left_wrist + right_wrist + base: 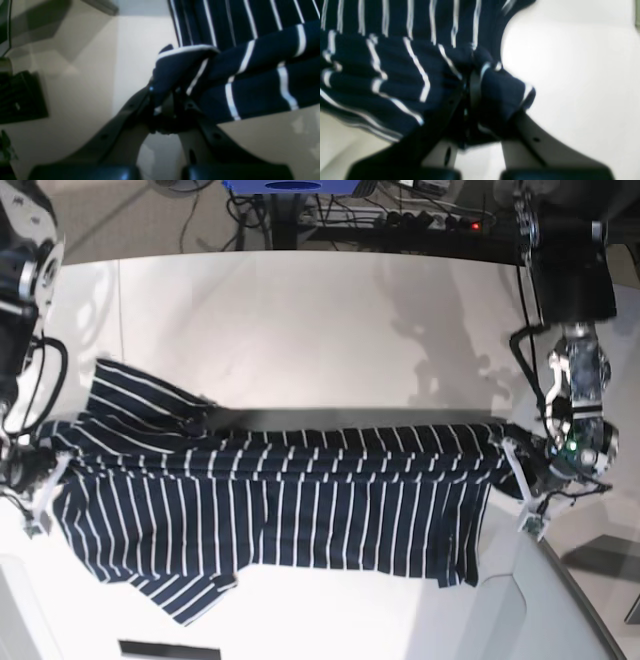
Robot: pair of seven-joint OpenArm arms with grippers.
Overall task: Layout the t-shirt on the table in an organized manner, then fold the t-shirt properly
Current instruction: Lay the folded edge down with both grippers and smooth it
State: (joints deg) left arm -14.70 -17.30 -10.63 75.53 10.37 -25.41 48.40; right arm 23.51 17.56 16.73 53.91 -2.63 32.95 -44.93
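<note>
With the shirt [280, 500] stretched across the counter [300, 330] and each gripper, left [165, 100] and right [472, 82], clamped on an opposite end of it, keep both pulls equal and level so the stripes lie straight.

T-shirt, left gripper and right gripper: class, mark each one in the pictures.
t-shirt [300, 500], base view, middle of striped body.
left gripper [163, 98], left wrist view, tips pinching fabric.
right gripper [471, 82], right wrist view, tips pinching fabric.
</note>
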